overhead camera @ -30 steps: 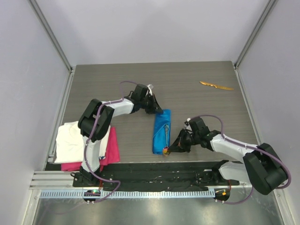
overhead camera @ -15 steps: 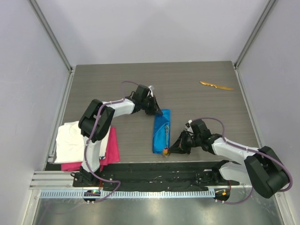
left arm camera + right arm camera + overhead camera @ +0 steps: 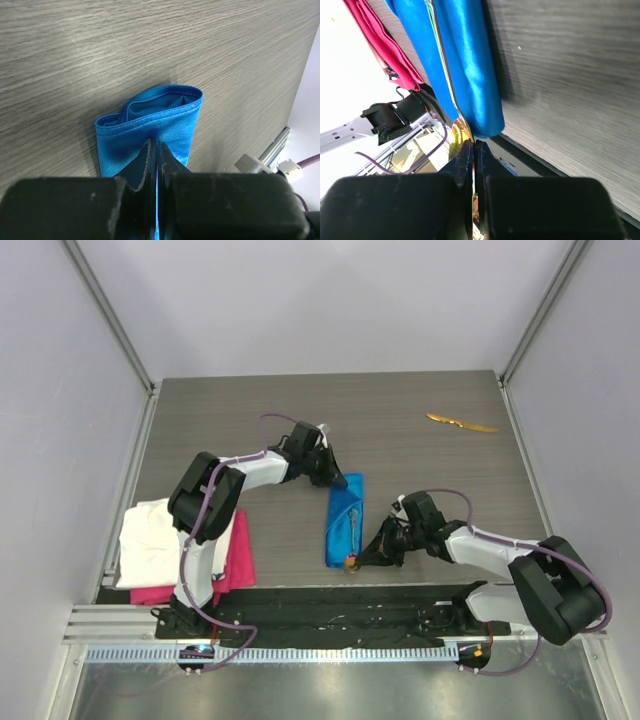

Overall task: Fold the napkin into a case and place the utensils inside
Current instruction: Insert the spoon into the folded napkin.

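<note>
Hardly anything has shifted over the last second. The right arm's elbow has drawn in slightly, and both end effectors stay at the two ends of the cloth.

The bright blue, shiny fabric napkin point(image 3: 345, 520) lies near the middle of the bench. It is folded into a long narrow case that runs from the far side toward the near edge, and its near end stops just short of that edge. In the left wrist view its far end shows layered folds that gape a little.

A slim, shiny golden utensil point(image 3: 456, 130) lies lengthwise along the napkin, with its broader end reaching past the cloth's near end.

The left end effector point(image 3: 337, 480) sits on the far end of the napkin. Its fingers are pressed together, with a sliver of blue fabric nipped between them.

The right end effector point(image 3: 362, 558) is low at the near end, its fingers likewise squeezed together. It seems to be pinching the golden utensil's broad end, though the contact is partly hidden by the fingertips.

A second slim orange-yellow utensil point(image 3: 460, 422) lies flat by itself near the far right corner of the bench, well apart from the napkin and both arms.

At the left near corner, a folded white cloth point(image 3: 155, 540) rests partly on a folded pink cloth point(image 3: 237, 558), whose edges stick out on the right and near sides.

The dark grey wood-grain bench point(image 3: 250, 420) carries all of these things.
</note>
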`<action>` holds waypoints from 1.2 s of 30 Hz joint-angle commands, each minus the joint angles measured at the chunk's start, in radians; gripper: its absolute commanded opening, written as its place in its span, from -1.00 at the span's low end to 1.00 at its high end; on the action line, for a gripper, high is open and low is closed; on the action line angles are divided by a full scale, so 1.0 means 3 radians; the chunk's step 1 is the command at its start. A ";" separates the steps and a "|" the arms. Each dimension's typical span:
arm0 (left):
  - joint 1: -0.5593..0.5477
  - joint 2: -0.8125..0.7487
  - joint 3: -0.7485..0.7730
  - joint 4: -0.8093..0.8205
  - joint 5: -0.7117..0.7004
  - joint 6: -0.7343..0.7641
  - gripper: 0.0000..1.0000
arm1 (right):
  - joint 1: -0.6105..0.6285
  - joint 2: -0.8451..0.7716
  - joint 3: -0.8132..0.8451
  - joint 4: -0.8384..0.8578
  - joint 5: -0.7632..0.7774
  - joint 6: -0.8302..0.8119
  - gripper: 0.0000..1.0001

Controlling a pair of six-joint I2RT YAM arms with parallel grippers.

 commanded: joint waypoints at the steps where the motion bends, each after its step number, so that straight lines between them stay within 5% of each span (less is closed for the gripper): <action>1: -0.0020 -0.0025 0.0068 -0.0036 -0.0065 0.0079 -0.95 | -0.0038 0.0087 0.0205 0.0087 -0.0139 -0.0040 -0.98; 22: 0.0006 -0.0055 0.0344 -0.0486 -0.0234 0.0115 -0.97 | -0.0196 0.0722 0.0757 -0.0015 0.0025 -0.0597 -0.98; 36: 0.0036 -0.0270 0.0191 -0.0547 -0.0275 0.0115 -0.98 | 0.0008 0.0824 0.0675 0.0495 0.0219 -0.0291 -0.98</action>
